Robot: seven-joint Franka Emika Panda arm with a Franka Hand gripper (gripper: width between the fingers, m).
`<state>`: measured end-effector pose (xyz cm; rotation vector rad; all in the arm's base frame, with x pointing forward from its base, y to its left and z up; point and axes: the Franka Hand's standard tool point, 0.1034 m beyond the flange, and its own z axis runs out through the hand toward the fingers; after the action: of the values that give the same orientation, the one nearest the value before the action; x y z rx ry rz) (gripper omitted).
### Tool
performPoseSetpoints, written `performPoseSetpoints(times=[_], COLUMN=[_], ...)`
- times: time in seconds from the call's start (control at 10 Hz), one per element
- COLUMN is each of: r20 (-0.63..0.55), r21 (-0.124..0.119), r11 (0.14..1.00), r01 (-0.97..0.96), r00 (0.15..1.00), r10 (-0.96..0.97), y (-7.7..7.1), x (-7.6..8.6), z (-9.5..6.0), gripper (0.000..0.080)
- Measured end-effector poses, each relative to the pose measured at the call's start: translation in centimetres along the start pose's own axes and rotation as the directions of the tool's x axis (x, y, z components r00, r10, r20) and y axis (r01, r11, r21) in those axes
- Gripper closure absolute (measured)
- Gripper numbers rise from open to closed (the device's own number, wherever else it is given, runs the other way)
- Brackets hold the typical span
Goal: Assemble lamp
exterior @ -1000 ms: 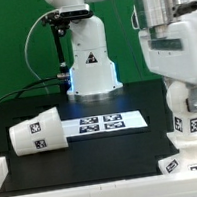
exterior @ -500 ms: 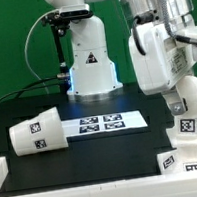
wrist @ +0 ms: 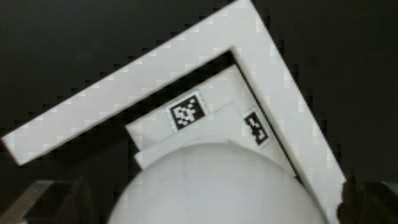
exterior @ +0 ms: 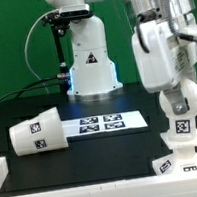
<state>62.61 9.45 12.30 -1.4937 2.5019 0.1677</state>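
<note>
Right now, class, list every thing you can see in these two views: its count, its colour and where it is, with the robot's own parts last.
shade: one, white, tagged, on its side, exterior view's left.
marker board: one, white, flat at the table's middle.
bulb: one, white, rounded, upright on the base.
base: one, white, boxy, exterior view's lower right.
table: one, black.
white part: one, cut off at the exterior view's left edge.
gripper: one, on the white arm, around the bulb.
</note>
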Motion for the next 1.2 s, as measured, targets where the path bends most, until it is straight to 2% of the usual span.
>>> performPoseSetpoints(times=[0.1, 0.2, 0.3, 0.4, 0.5, 0.9, 1.0, 1.2], r20=[0.017, 0.035, 0.058, 0.053, 0.043, 0.045, 0.044, 0.047], r21=[0.013, -0.002, -0.019, 0.002, -0.006, -0.002, 0.003, 0.038], r11=[0.999, 0.999, 0.998, 0.999, 0.998, 0.997, 0.978, 0.956], r01=[0.037, 0.054, 0.052, 0.054, 0.055, 0.079, 0.207, 0.291], r00=[0.999, 0.998, 0.997, 0.997, 0.998, 0.996, 0.977, 0.955], r10=[-0.037, -0.054, -0.051, -0.054, -0.055, -0.079, -0.207, -0.292], y=[-0.2, 0.0, -0.4, -0.8, -0.6, -0.7, -0.7, -1.0], x=[-0.6, -1.0, -1.7, -1.5, -1.3, -1.2, 0.5, 5.0], z=[-1.3, -3.1, -5.4, -5.0, -4.1, -4.4, -4.9, -6.2], gripper=[0.0101, 0.0101, 0.0100, 0.0100, 0.0100, 0.0100, 0.0100, 0.0100])
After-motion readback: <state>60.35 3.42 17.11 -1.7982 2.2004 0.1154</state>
